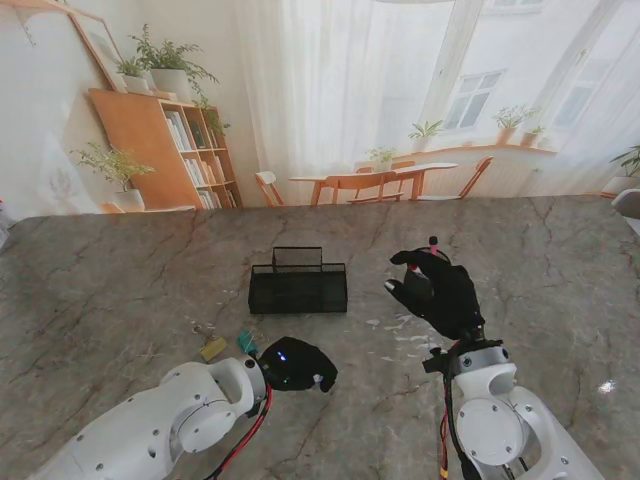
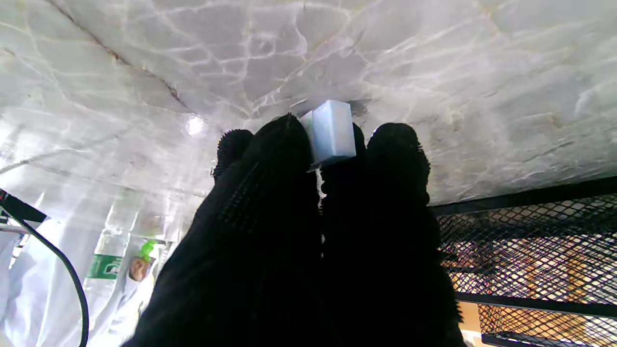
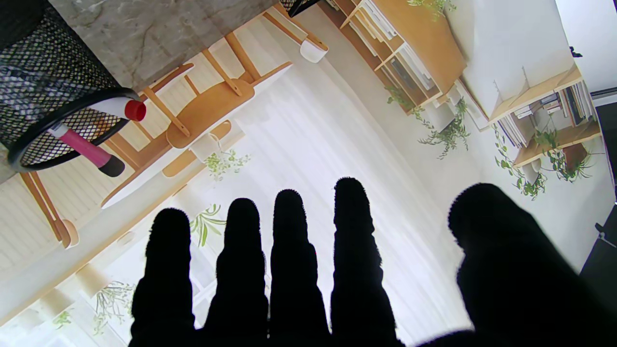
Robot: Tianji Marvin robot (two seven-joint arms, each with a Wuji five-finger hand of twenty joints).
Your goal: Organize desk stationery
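Note:
My left hand (image 1: 295,365) is low over the table's near side, shut on a small pale block, probably an eraser (image 2: 331,130), pinched between its fingertips (image 2: 284,144). A white corner of the block (image 1: 318,380) peeks out under the hand. The black mesh desk organizer (image 1: 298,285) stands mid-table, just beyond that hand; its wall (image 2: 530,260) shows in the left wrist view. My right hand (image 1: 435,290) is raised to the organizer's right, open, fingers (image 3: 289,250) spread, holding nothing. It hides most of a round mesh pen cup (image 3: 43,86) holding a pink marker (image 3: 87,149) and a red-capped one (image 3: 126,109).
Small loose items lie left of my left hand: a yellow piece (image 1: 213,348), a teal piece (image 1: 246,342) and some tiny clips (image 1: 205,328). The pink marker's black end sticks up behind my right hand. The marble table (image 1: 120,280) stretches wide on both sides.

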